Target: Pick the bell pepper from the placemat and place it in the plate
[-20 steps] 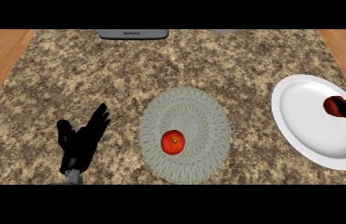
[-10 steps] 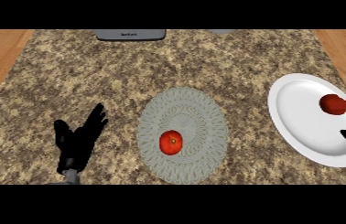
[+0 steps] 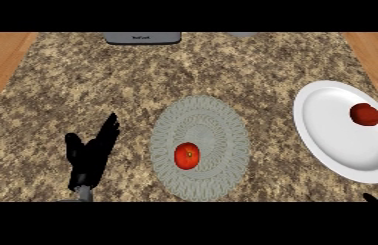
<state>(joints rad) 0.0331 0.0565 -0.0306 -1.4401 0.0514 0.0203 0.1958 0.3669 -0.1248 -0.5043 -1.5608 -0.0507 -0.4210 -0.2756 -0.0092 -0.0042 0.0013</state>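
A round grey woven placemat point(image 3: 214, 134) lies at the middle of the counter. On its lower left part sits a bright red round fruit point(image 3: 187, 156) with a small green spot. On the white plate point(image 3: 332, 139) at the right edge lies a darker red bell pepper point(image 3: 363, 113), near the plate's right side, with nothing touching it. My left hand point(image 3: 92, 154) rests open on the counter to the left of the placemat, fingers pointing up. Only a small black tip of my right hand point(image 3: 370, 197) shows at the bottom right corner, below the plate.
A grey appliance point(image 3: 142, 37) stands at the counter's back edge, left of centre. Wooden floor shows past the counter's left and right sides. The speckled stone top runs bare between the placemat and the plate.
My right hand has drawn back from over the plate to the lower right corner, leaving the darker red bell pepper lying on the plate. The left hand has barely shifted.
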